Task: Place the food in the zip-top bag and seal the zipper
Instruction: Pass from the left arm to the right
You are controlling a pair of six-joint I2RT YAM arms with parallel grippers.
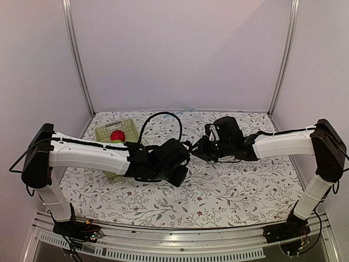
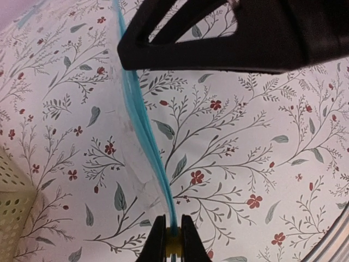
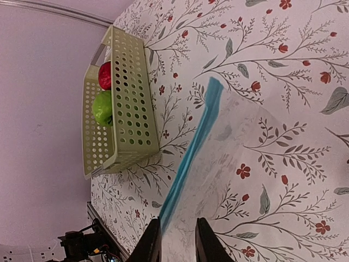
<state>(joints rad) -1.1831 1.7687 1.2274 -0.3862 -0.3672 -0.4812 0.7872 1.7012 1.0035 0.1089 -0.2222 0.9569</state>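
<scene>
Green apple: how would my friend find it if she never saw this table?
Look at the flowery table, then its far left corner, where a pale green holey basket sits. Two round fruits lie inside; the green apple is the green one, beside the red apple.

Two arms (image 1: 90,155): white link shells, black joints, looping black cables (image 1: 161,117); slim black claw fingers (image 2: 159,243).

Inspector: Where is the basket?
Operator: I log the basket (image 1: 104,132) at the far left of the bench (image 1: 229,191). Both apples are inside, the smaller apple (image 3: 104,75) behind and the larger apple (image 3: 102,108) just in front.
Inspector: And the zip-top bag?
Operator: The zip-top bag (image 3: 262,164) is held up above mid-bench, right of the basket and apart from it. My left tool (image 2: 173,243) sits on the zipper (image 3: 191,153). My right tool (image 3: 175,240) straddles the bag's edge beside the zipper.
</scene>
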